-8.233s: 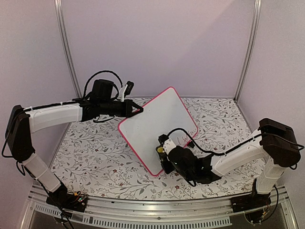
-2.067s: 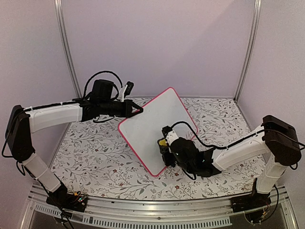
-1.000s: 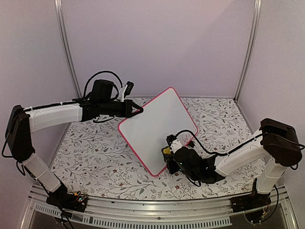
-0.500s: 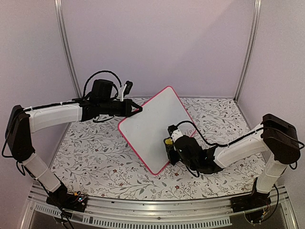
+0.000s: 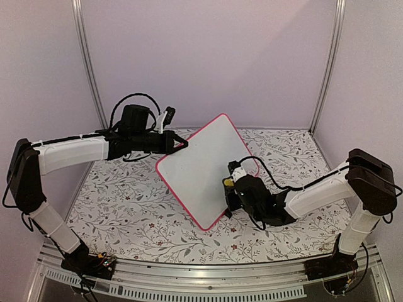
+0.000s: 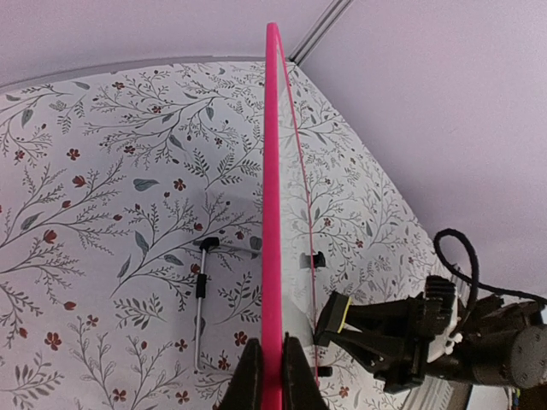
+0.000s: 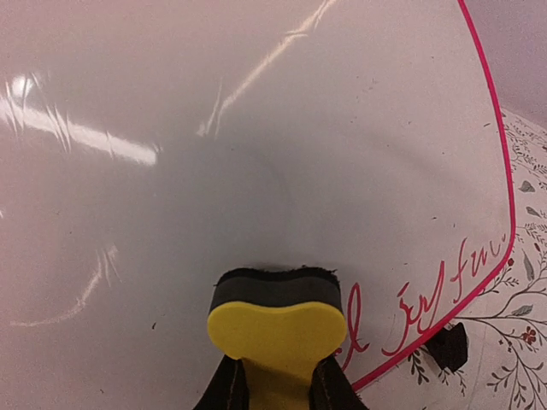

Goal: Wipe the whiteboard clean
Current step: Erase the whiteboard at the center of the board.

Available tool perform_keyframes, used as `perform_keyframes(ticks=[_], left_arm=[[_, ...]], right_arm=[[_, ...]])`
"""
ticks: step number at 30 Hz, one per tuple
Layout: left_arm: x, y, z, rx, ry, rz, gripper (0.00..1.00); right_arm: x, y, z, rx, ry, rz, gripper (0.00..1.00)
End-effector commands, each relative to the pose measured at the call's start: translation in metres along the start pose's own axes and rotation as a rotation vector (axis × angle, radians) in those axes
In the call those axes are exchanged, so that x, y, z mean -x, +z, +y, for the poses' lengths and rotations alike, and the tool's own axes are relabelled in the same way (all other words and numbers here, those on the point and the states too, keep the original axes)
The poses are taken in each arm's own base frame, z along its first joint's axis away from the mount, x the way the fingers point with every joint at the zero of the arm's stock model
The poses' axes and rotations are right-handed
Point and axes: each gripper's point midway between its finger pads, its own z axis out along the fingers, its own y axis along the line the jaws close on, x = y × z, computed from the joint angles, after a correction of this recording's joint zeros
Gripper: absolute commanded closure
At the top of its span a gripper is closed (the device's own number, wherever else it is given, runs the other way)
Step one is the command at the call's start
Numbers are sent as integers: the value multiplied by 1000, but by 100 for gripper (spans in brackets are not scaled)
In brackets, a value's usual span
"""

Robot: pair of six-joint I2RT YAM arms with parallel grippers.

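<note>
Left hand (image 6: 272,376) clamps whiteboard (image 5: 195,170); right hand (image 7: 278,389) grips yellow eraser (image 7: 278,329) beside illegible red scrawl (image 7: 410,320).

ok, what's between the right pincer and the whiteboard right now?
Right wrist view: the yellow eraser, gripped in the right pincer, its black felt face toward the whiteboard, beside the red writing.

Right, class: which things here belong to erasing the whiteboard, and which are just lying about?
In the job:
whiteboard
red writing
eraser
left pincer, gripping the board's edge
right pincer, holding the eraser

Lying about:
floral cloth
</note>
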Motion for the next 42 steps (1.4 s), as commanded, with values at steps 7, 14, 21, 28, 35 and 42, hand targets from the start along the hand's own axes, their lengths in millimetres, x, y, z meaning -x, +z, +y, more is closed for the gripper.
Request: perform_keyframes(ticks=[7, 14, 21, 28, 35, 42], left_arm=[[-39, 7, 6, 7, 33, 121, 100], [-39, 6, 7, 11, 35, 119, 100], [-38, 6, 7, 11, 36, 119, 100], [-38, 6, 6, 11, 35, 118, 100], [-39, 7, 7, 10, 33, 122, 100], [-41, 8, 8, 13, 33, 125, 100]], right_arm=[[-22, -5, -20, -24, 35, 47, 86], [-5, -9, 5, 112, 42, 7, 86], [17, -15, 11, 142, 41, -47, 85], [-2, 5, -31, -52, 34, 23, 85], [-10, 5, -44, -60, 60, 52, 85], [-17, 1, -11, 62, 37, 59, 86]])
